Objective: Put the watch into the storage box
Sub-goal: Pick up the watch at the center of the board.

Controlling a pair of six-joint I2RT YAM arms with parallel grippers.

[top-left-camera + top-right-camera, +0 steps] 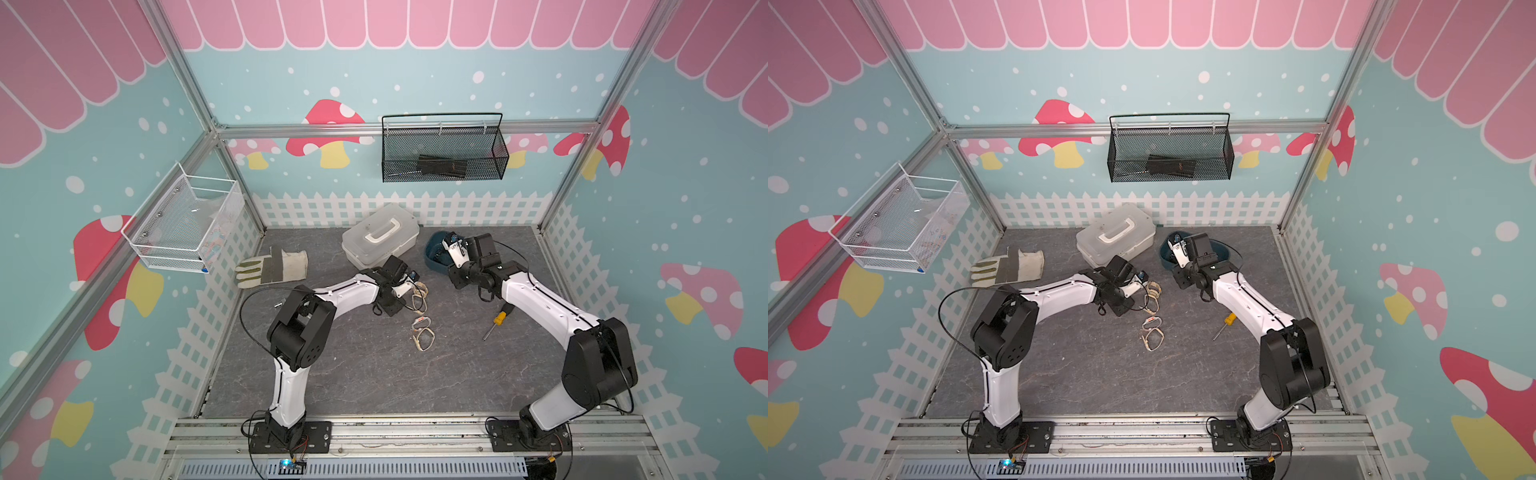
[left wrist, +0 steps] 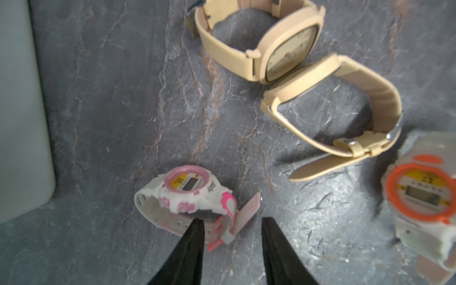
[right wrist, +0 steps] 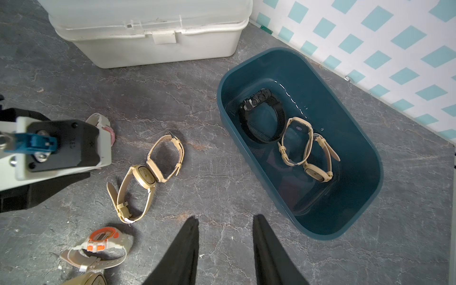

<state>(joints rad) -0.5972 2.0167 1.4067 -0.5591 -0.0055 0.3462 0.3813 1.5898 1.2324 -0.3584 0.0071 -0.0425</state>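
A pink and white watch (image 2: 187, 195) lies on the grey table. My left gripper (image 2: 232, 222) hangs low over it, open, with the watch's pink strap end between the jaws; one fingertip (image 2: 197, 229) overlaps the strap and the other stands clear of it. The storage box (image 3: 355, 158), a dark teal tub (image 1: 432, 259), sits near the back wall and holds a black watch (image 3: 261, 118) and two beige watches (image 3: 296, 140). My right gripper (image 3: 225, 219) is open and empty above bare table beside the box. Three beige watches (image 3: 165, 158) and an orange watch (image 3: 101, 238) lie between the arms.
A white case with a handle (image 1: 380, 241) stands left of the tub. A work glove (image 1: 272, 266) lies at the left, a yellow-handled screwdriver (image 1: 496, 322) at the right. A black mesh basket (image 1: 442, 153) and a white wire basket (image 1: 187, 224) hang on the walls.
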